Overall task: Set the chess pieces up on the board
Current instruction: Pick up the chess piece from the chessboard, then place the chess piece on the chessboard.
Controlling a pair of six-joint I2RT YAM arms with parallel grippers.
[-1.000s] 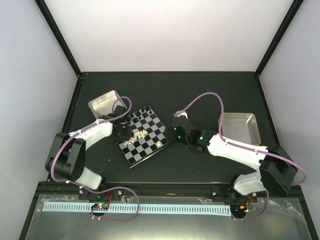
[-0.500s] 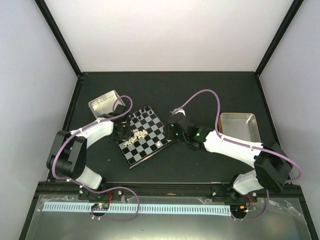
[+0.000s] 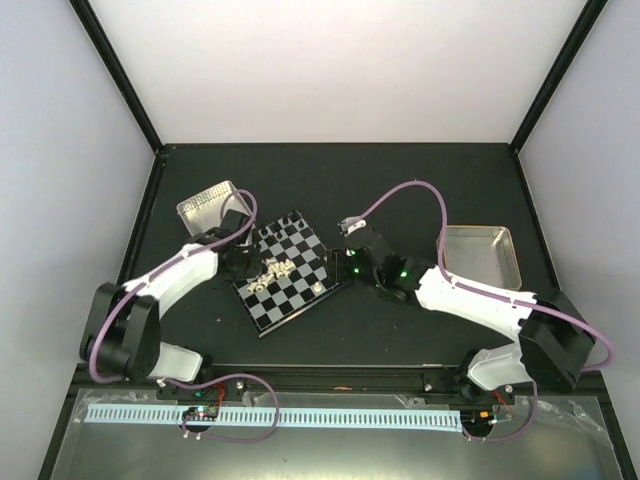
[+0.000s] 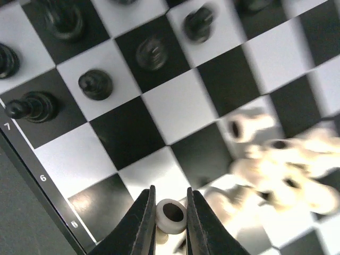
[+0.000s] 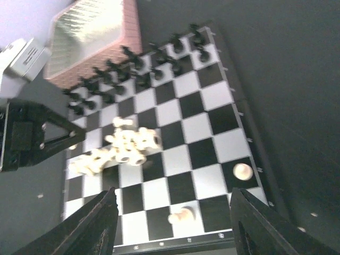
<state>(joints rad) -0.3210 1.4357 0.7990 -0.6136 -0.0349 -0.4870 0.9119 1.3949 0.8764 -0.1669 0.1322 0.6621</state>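
- L jaws: pinched one cream piece (image 4: 171, 217) over an edge sq. of the board (image 4: 159, 106); type unreadable.
- R jaws: spread, empty, at board's R edge.
- Chess pieces (image 5: 125, 149): cream heap mid-board, blurred and cut off in L wrist view; 2 strays (image 5: 243, 170) lay apart.
- Black pieces (image 4: 95, 84): ranked along one edge.
- Surface (image 3: 400, 180): dark; 2 metal trays (image 3: 482, 255); pale walls (image 3: 330, 70).

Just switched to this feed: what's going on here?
The left pincer pinches one white piece beside the white pile heaped on the board. The right pincer hangs open above the board, holding nothing. Black pieces stand in two rows along one edge; two white pieces sit apart near the opposite edge. Most of white is not yet placed.
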